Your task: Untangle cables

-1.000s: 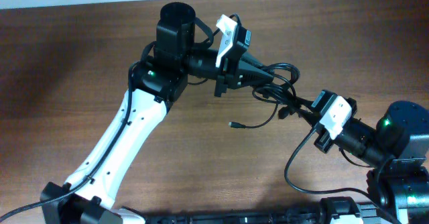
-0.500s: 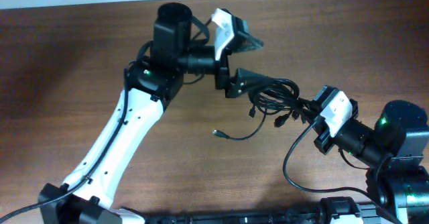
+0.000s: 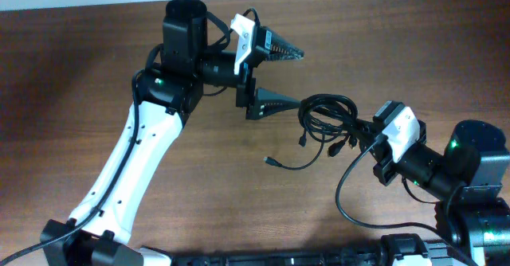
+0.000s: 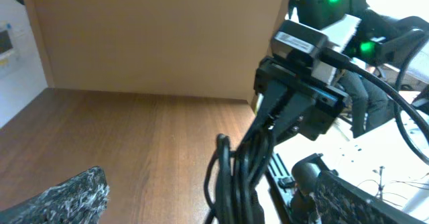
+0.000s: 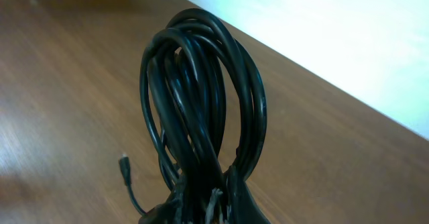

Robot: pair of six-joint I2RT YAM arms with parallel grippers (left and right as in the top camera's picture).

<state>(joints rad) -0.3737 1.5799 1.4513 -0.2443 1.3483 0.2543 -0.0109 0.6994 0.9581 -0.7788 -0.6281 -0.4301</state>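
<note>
Overhead view: we note the left gripper (image 3: 300, 79) with its jaws spread as wide as they go and nothing between them. It hangs just left of the cables (image 3: 327, 113). Its lower fingertip comes very near the outer loop, and we cannot tell whether the two touch.

The cables form one bunched coil of thin black loops, lifted off the table (image 3: 80, 75) right of centre. The right gripper (image 3: 366, 128) is clamped tight on the coil's right side. One loose strand (image 3: 307, 161) drops from the coil and curves left above the wood, ending in a small plug (image 3: 269, 161). A few other short ends dangle under the coil.

Right wrist view: the loops stand up out of the closed jaws in a tall narrow oval, the strands pressed together at the base, and the plug hangs in the air at lower left.

Left wrist view: the left gripper's fingers (image 4: 67, 197) sit at the bottom corners, well apart, with the coil ahead between them and the right arm behind it
</note>
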